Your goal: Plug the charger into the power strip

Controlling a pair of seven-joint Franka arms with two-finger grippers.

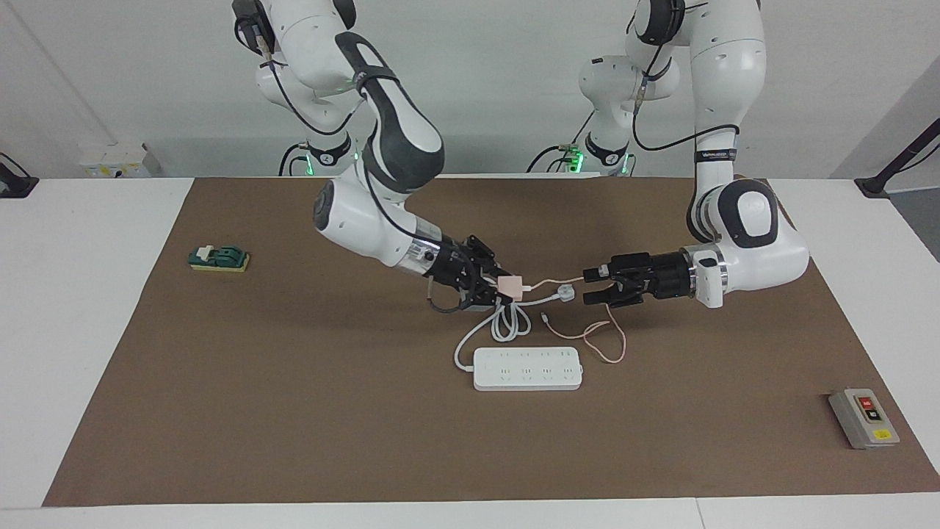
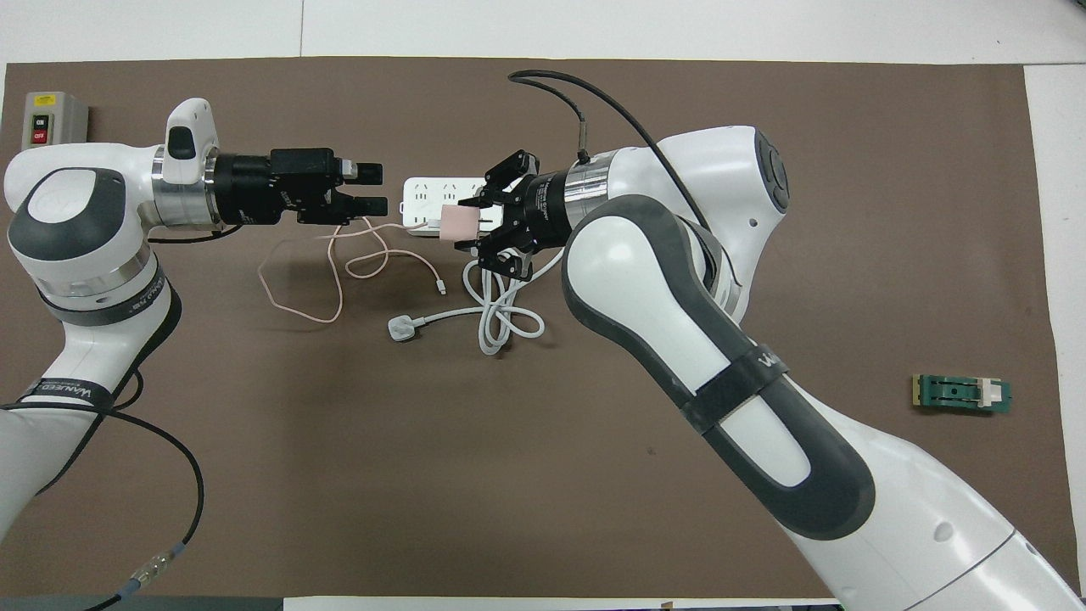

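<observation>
We see the right gripper (image 1: 501, 289) clamped on the pink cube charger (image 1: 509, 286) above the coiled cord (image 1: 507, 321); left gripper (image 1: 596, 287) spread apart, empty.

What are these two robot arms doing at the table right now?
The right hand is shut on the pink charger and holds it in the air over the coiled white cord, near the power strip. The charger is not plugged in yet; its thin pink cable trails onto the mat. The left hand is open and hovers over that cable, holding nothing.
</observation>
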